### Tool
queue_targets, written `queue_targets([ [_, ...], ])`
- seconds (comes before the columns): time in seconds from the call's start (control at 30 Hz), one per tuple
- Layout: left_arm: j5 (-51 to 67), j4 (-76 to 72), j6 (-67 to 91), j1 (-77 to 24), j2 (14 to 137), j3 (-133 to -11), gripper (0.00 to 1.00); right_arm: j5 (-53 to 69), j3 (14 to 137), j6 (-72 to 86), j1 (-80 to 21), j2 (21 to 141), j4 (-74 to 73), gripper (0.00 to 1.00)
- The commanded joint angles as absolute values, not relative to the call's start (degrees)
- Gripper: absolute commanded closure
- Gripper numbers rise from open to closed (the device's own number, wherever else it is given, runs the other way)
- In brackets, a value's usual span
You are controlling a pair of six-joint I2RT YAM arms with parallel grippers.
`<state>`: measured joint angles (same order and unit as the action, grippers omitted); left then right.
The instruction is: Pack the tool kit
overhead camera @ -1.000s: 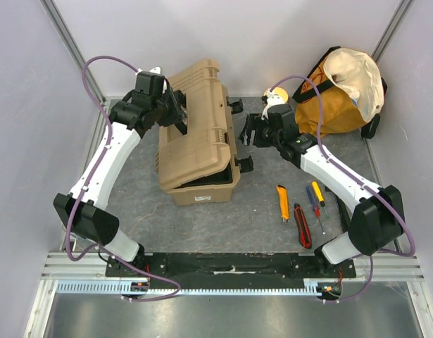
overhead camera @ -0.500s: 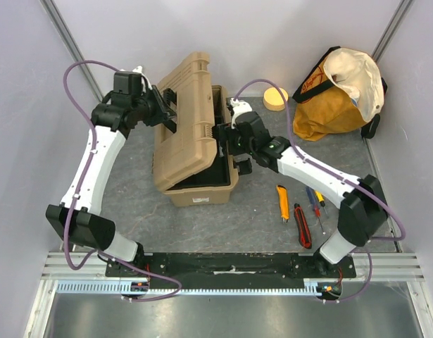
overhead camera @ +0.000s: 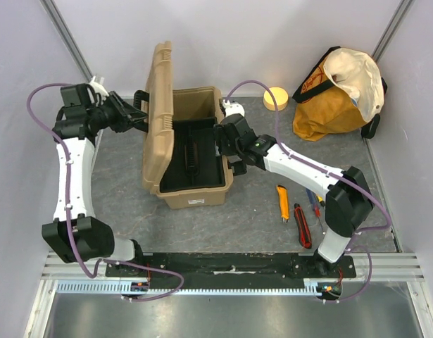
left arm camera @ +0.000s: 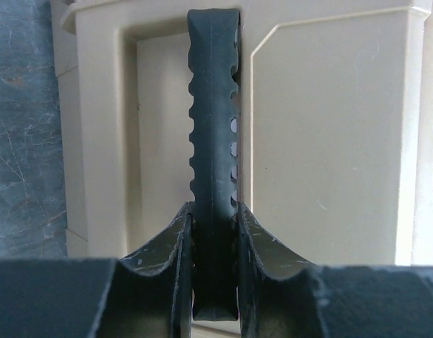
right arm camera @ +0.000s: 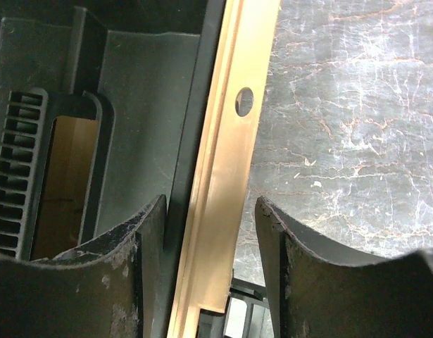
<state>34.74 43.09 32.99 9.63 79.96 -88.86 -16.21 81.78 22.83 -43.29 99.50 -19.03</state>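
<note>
The tan tool kit (overhead camera: 190,199) stands open at the table's middle-left, its lid (overhead camera: 157,120) upright on the left and its black inner tray (overhead camera: 191,151) showing. My left gripper (overhead camera: 132,116) is shut on the lid's black ribbed handle (left arm camera: 215,134), which runs between the jaws in the left wrist view, where the gripper (left arm camera: 215,220) fills the lower edge. My right gripper (overhead camera: 227,143) is closed on the box's right wall. In the right wrist view the gripper (right arm camera: 210,211) straddles the tan rim (right arm camera: 227,141), one finger inside the box and one outside.
A yellow utility knife (overhead camera: 282,203), a red-black tool (overhead camera: 302,225) and screwdrivers (overhead camera: 317,201) lie on the table at right front. A yellow round disc (overhead camera: 275,98) and an orange-yellow cloth bag (overhead camera: 339,88) sit at the back right. Grey walls close in the sides.
The left gripper pulled the handle left and the lid swung from partly open to upright. The right gripper moved left from near the bag to the box's right rim.
</note>
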Motion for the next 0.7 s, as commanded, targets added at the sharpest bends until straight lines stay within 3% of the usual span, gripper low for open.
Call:
queue_targets([
  [0.0,45.78,27.17,32.61,18.27,76.29,-89.04,0.98,-29.79,80.6,24.25,-41.49,100.37,-25.14,0.42],
  [0.23,50.36,21.18,34.28,23.46,77.6,-84.9,0.98,-31.99,78.4,27.86,-39.73,99.5,-25.14,0.42],
  [0.67,45.01,21.62,33.75,29.44,79.28,-82.0,0.96,-31.73,77.87,29.44,-37.44,98.09,-25.14,0.42],
])
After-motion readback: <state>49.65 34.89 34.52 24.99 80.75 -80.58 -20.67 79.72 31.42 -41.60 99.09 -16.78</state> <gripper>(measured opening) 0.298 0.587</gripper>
